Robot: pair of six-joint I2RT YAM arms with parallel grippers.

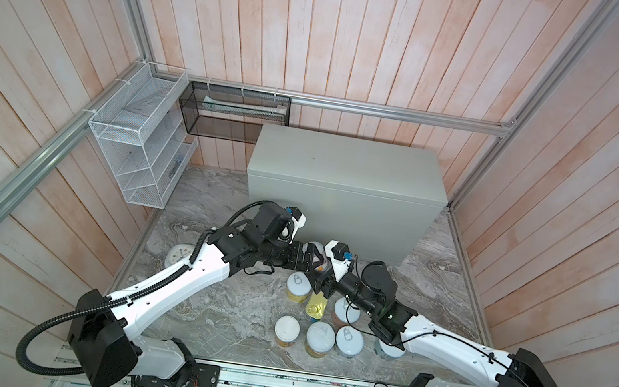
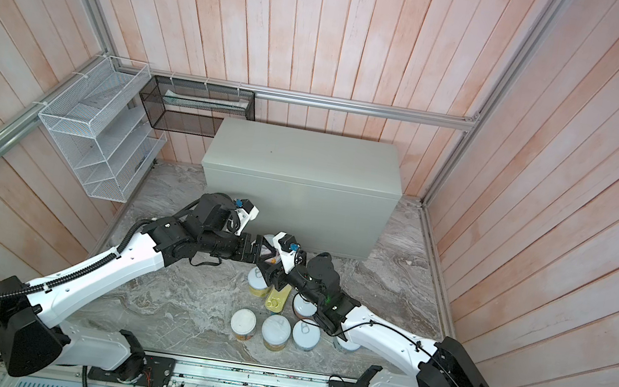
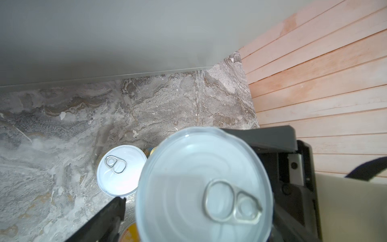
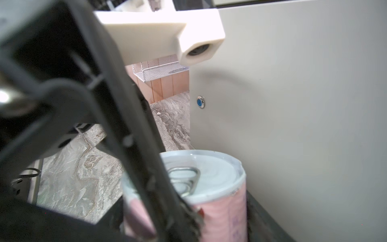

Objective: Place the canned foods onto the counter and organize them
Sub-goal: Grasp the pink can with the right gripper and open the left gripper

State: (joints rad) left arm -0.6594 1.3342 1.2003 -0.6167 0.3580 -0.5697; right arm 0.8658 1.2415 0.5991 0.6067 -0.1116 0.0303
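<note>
Both grippers met just in front of the counter [image 1: 346, 162], near the middle of its front face, the left gripper [image 1: 308, 258] reaching in from the left and the right gripper [image 1: 320, 272] from the right, so that their tips overlapped in both top views. We judged the right gripper clamped on the pink can [image 4: 222, 209], whose label sat between two dark fingers in the right wrist view. The left gripper's jaws stood apart, its one visible finger [image 3: 113, 215] clear of the can's rim. The can hung upright above the marble surface [image 1: 230, 308], close to the counter's front; whether it touched, we could not tell. Print on the pink label was too faint to read. Only the right wrist view showed that label up close and the counter's small round lock [image 4: 200, 102] with its blue centre. Only the left wrist view showed the white lid [image 3: 188, 163] and pull tab [image 3: 230, 201] from above, with one of the other cans [image 3: 121, 169] on the marble below. Top views alone showed all six other cans [image 1: 320, 337] and the gold tin [image 1: 315, 307] grouped on the marble, farther from the counter than the grippers. One of these cans sat partly under the right arm [image 1: 444, 342], and a round clock [image 1: 180, 254] lay left of the group.
</note>
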